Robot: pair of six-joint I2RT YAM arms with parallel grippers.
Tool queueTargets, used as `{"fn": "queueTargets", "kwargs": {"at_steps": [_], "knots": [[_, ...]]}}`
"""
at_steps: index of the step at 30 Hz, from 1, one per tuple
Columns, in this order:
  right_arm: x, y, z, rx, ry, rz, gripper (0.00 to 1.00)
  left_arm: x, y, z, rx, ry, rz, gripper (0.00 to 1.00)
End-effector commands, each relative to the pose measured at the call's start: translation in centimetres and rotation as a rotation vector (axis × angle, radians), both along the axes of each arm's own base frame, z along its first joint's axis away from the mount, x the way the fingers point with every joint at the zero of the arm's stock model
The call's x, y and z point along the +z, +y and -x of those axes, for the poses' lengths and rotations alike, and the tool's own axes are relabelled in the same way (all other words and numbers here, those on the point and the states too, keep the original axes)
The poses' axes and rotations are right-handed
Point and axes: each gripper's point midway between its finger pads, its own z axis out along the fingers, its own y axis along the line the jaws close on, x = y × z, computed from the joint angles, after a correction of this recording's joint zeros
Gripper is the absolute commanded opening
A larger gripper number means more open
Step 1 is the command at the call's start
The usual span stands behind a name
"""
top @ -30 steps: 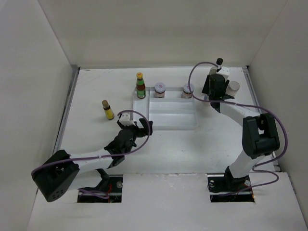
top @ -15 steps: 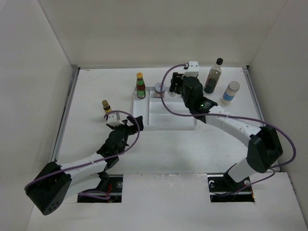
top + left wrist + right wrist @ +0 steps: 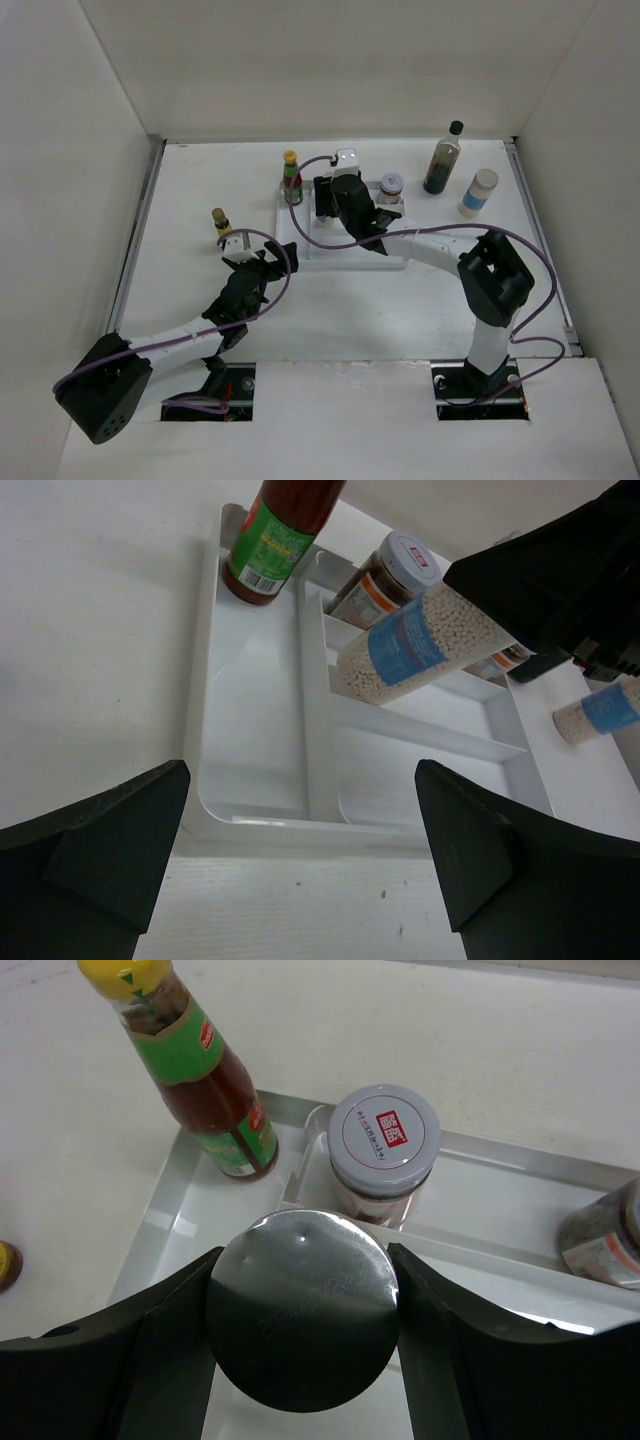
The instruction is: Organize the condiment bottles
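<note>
My right gripper point(image 3: 335, 200) point(image 3: 302, 1312) is shut on a white shaker point(image 3: 302, 1310) point(image 3: 420, 645) and holds it tilted above the white divided tray point(image 3: 385, 255). A white-lidded jar point(image 3: 383, 1150) point(image 3: 385, 575) stands in the tray just behind it. The red sauce bottle point(image 3: 291, 178) point(image 3: 190, 1060) stands in the tray's back left corner. A second jar point(image 3: 392, 185) point(image 3: 605, 1230) stands further right in the tray. My left gripper point(image 3: 262, 262) point(image 3: 302, 780) is open and empty, just left of the tray. The small yellow-brown bottle point(image 3: 222, 222) stands on the table behind it.
The tall dark black-capped bottle point(image 3: 443, 160) and the second white shaker point(image 3: 479, 192) point(image 3: 595, 715) stand on the table at the back right, outside the tray. White walls close in the table on three sides.
My right gripper has carried the shaker left from just right of the tray to above the tray's left part. My left gripper drew back left from the tray edge, then held still.
</note>
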Motion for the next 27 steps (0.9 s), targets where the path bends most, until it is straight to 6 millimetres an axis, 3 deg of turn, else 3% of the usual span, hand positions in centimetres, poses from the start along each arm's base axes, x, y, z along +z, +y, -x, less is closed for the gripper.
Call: {"fn": "queueTargets", "kwargs": {"at_steps": [1,5,8,11,16,19,23,27], "knots": [[3.5,2.0,-0.6,0.015,-0.078,-0.121,0.51,0.8,-0.4,-0.4,-0.009,-0.021,0.032,1.0],[1.4,2.1,-0.5,0.023,-0.045,-0.099,0.59,1.0,-0.8,-0.2,-0.027,-0.025,0.041,1.0],[1.2,2.4,-0.5,0.03,-0.04,-0.099,0.69,0.7,-0.8,-0.4,-0.026,-0.016,0.033,1.0],[2.4,2.3,-0.5,0.034,-0.055,-0.112,0.85,1.0,-1.2,-0.2,-0.041,-0.022,0.041,1.0],[7.4,-0.4,0.3,0.015,-0.122,-0.162,0.95,0.7,-1.2,-0.3,-0.044,-0.012,0.035,1.0],[10.1,-5.1,0.9,-0.055,-0.167,-0.189,0.97,0.9,-1.4,-0.2,-0.048,-0.018,0.042,1.0],[10.1,-15.1,0.6,-0.283,-0.195,-0.177,0.97,0.6,-1.4,-0.3,-0.05,-0.007,0.034,1.0],[7.2,-29.2,1.6,-0.693,-0.214,-0.099,1.0,0.7,-1.7,-0.2,-0.057,-0.012,0.041,1.0]]}}
